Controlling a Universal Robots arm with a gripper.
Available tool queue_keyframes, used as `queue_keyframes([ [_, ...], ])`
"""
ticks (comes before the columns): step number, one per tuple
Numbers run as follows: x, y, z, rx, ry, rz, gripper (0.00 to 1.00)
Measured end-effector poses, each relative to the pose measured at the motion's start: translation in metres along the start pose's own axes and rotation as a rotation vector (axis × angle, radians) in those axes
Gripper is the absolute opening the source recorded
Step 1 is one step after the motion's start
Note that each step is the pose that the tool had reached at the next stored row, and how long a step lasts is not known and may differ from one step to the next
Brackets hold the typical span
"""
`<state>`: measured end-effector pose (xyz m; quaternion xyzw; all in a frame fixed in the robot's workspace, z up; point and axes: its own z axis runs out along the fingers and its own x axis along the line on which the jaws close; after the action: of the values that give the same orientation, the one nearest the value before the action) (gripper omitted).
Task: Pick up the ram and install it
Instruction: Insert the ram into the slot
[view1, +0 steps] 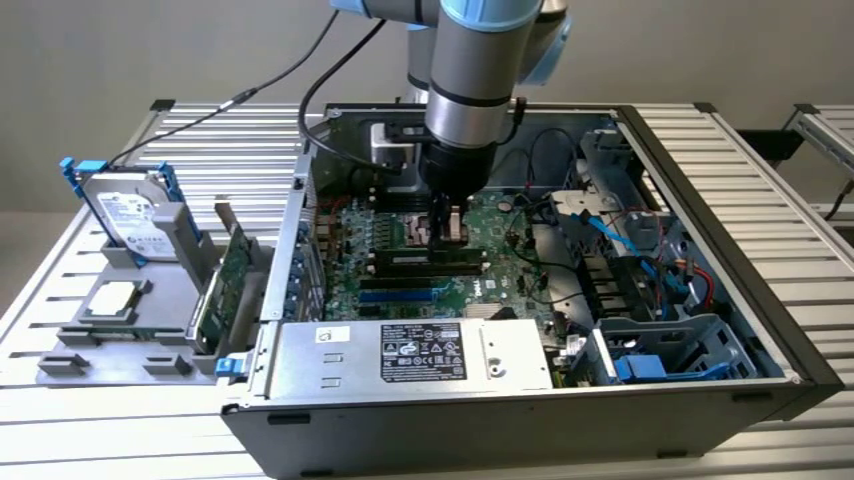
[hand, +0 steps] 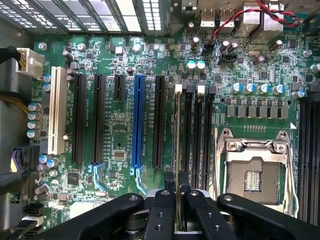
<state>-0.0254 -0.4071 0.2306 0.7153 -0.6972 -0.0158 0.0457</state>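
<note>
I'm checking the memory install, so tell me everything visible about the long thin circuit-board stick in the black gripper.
The long, thin ram shows edge-on as a narrow pale-yellowish strip. The black gripper clamps it on both sides, holding it on edge over the green motherboard, in line with a white-latched memory slot. Whether it is seated cannot be told.

Ram look: thin board, seen edge-on as a pale line
Pose: on edge, parallel to the memory slots
Place: over their outermost slot
Hold: pinched by the gripper
</note>
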Motion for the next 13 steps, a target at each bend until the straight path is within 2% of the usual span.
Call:
queue_keyframes([
  [13,-0.0008,0.001,0.0048,0.001,0.0001,0.0,0.14],
])
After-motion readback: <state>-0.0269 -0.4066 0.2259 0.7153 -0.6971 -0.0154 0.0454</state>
